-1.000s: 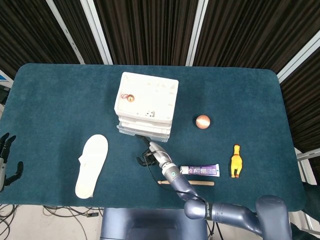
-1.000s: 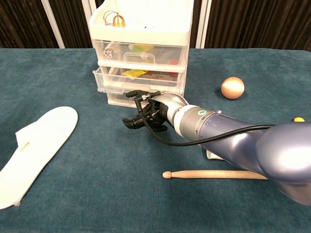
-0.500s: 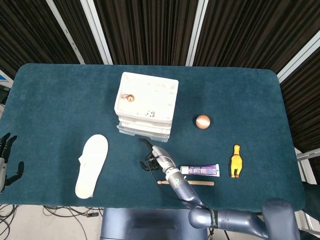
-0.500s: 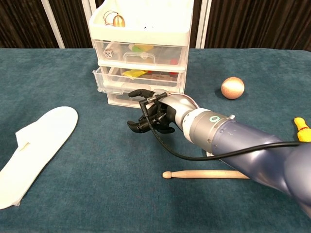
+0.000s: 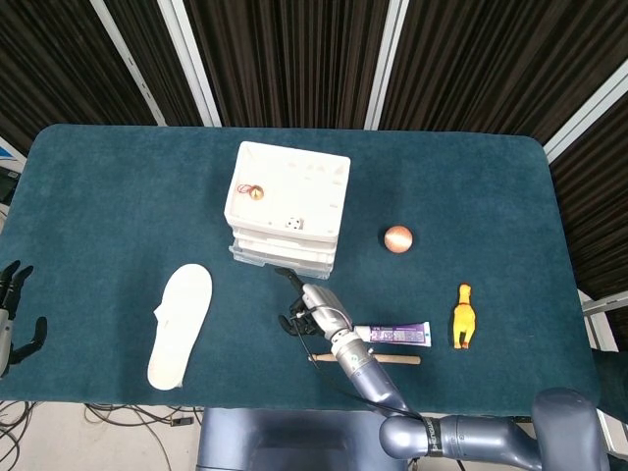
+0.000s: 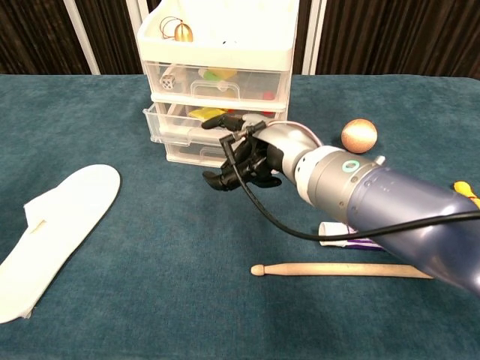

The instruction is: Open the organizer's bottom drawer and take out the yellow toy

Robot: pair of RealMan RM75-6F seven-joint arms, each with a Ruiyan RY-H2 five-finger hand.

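- Chest view has the right hand (image 6: 244, 159) sitting right in front of the white organizer (image 6: 217, 75), about level with the lower drawers, fingers curled in and nothing in them as far as I can see
- one finger sticks out up top toward the middle drawer front, can't tell if it's actually touching
- bottom drawer (image 6: 186, 152) looks pretty much closed, the hand hides most of its front
- yellow toy (image 5: 464, 316) (a rubber chicken thing) is lying on the cloth way off on the right side of the table, well apart from the organizer
- left hand (image 5: 15, 314) is parked at the far left edge in the head view, fingers spread, holding nothing
- other stuff around: white insole (image 5: 180, 325), toothpaste tube (image 5: 392, 334), wooden stick (image 6: 337, 269), wooden ball (image 6: 358, 136), and a little gold bell (image 6: 184, 31) in the organizer's top tray
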